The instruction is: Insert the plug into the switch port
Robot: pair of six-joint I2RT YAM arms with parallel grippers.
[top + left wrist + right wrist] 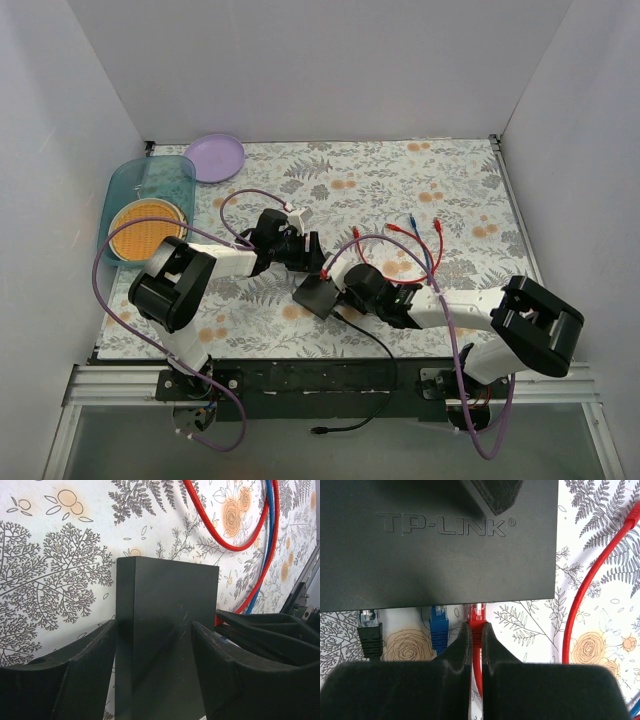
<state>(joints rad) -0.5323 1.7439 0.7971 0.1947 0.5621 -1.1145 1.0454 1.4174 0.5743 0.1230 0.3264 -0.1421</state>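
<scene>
Right wrist view.
1. Right hand (476, 630): clenched on the red plug (477, 612). Its fingers (457, 650) nearly meet, pinching the plug's boot, and a red lead runs back between them.
2. Red plug: the tip sits directly ahead of the fingertips, at the port edge of the TP-LINK switch (435, 555). Whether it is seated cannot be told.
3. Blue plug (438, 625): just left of the hand, tip at the same edge.
4. Black plug (370, 627): further left, also at that edge.
5. Red cable (580, 600): loops over the floral worktop (530, 625) to the right of the hand.

Left wrist view.
6. Left hand (154, 640): closing on the switch, which lies between its fingers. One finger (75, 680) is beside the narrow side and the other over the broad face.
7. Blue cable (272, 510): curves beside a red one, beyond the fingertips.

Top external view.
8. Switch: on the worktop between the two hands, and both reach it.
9. Black cable (375, 345): trails from the switch over the worktop's near edge.
10. Lilac plate (215, 157): well beyond the left hand.
11. Teal tray (160, 180): beside the plate, holding an orange disc (148, 228).
</scene>
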